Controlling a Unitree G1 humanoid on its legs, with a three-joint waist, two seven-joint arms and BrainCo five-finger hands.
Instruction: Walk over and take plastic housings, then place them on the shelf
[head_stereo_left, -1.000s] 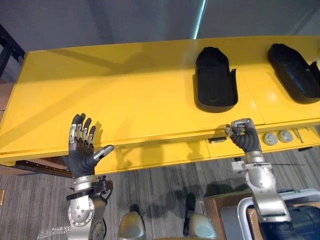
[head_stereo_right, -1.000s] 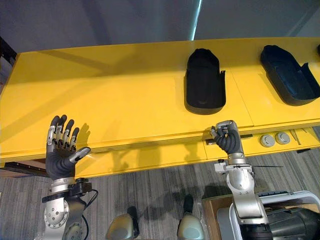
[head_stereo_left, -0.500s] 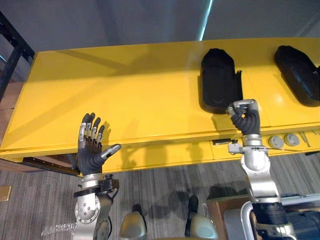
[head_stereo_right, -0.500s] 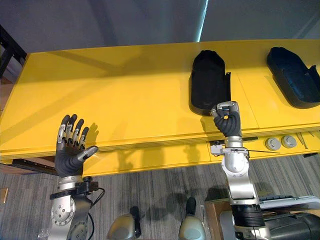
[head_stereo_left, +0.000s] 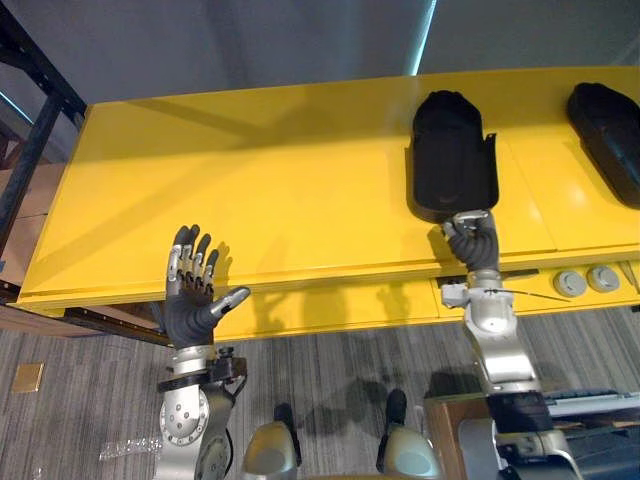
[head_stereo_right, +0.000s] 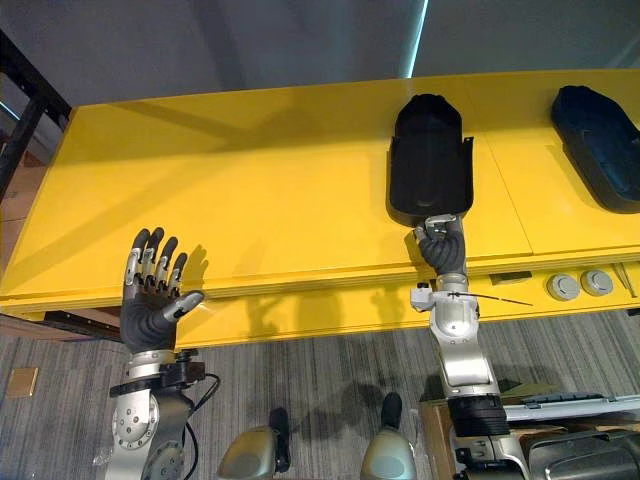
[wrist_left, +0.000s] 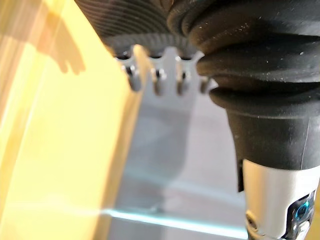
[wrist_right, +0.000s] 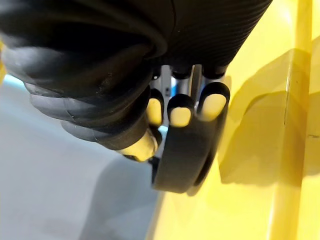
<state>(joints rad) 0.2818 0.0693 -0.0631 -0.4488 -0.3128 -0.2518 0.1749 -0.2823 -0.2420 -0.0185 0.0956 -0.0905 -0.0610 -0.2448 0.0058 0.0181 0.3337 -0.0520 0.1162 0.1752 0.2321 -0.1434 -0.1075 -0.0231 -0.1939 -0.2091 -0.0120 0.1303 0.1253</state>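
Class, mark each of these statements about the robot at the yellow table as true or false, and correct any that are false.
1. Two black housings lie on the yellow table: the middle housing and the second housing. True.
2. The right hand has its fingers curled on the near end of the middle housing. True.
3. The left hand holds a housing. False: its fingers are straight and it is empty, by the table's front edge.
4. The second housing lies at the table's left end. False: it lies at the far right.
5. Two round grey discs sit by the front edge on the right. True.
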